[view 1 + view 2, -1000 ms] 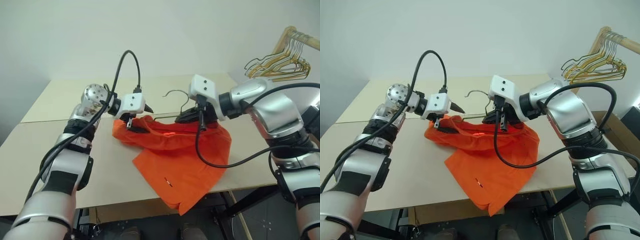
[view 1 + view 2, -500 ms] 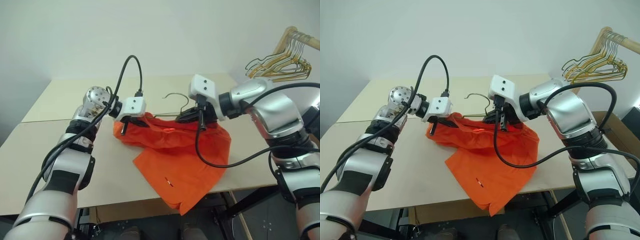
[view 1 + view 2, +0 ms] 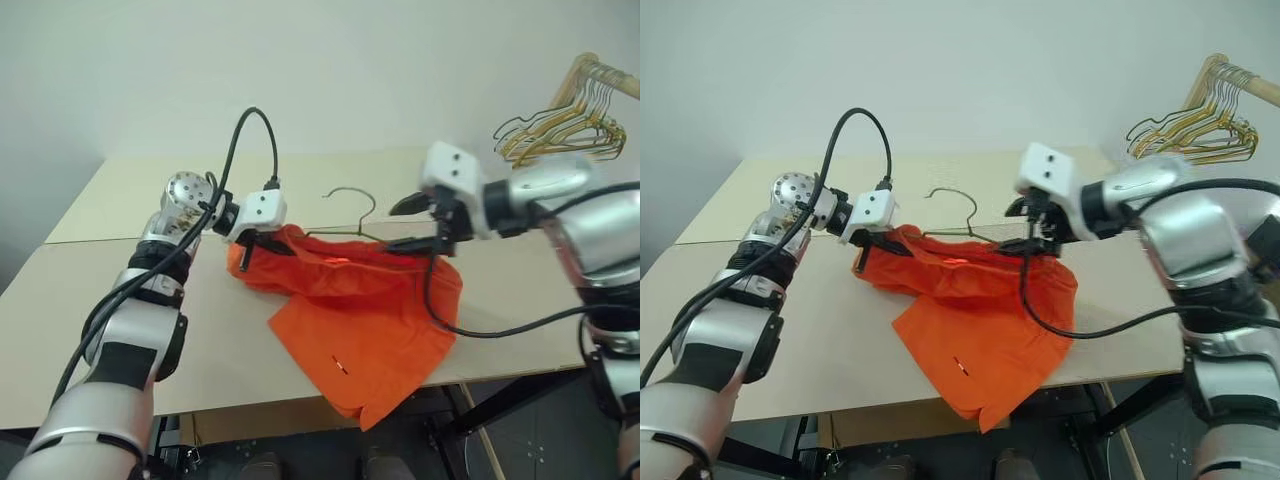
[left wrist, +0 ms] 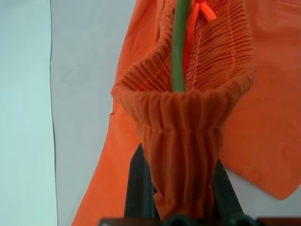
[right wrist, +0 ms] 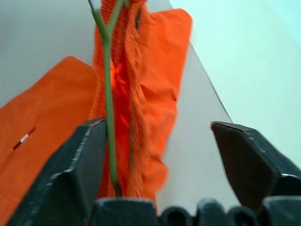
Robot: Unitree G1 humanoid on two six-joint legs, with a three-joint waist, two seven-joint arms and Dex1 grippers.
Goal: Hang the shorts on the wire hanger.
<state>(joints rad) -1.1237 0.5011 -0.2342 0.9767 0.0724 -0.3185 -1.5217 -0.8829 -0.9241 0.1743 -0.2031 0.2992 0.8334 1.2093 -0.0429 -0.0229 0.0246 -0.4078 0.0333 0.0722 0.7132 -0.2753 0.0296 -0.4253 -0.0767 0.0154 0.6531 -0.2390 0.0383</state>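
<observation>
The left claw (image 3: 262,243) is clamping the gathered waistband of the shorts (image 3: 350,310); the wire hanger (image 3: 352,222) is threading through them toward the right claw (image 3: 420,222), whose fingers are standing apart. With that end loose, the hanger is probably risking slipping out. The small white tag (image 3: 338,367) is bearing no readable writing.

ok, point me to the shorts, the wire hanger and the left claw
shorts (image 3: 365,320): left eye view, flat leg fabric.
wire hanger (image 3: 352,193): left eye view, top of hook.
left claw (image 4: 181,188): left wrist view, between the fingertips, on the pinched waistband.
</observation>
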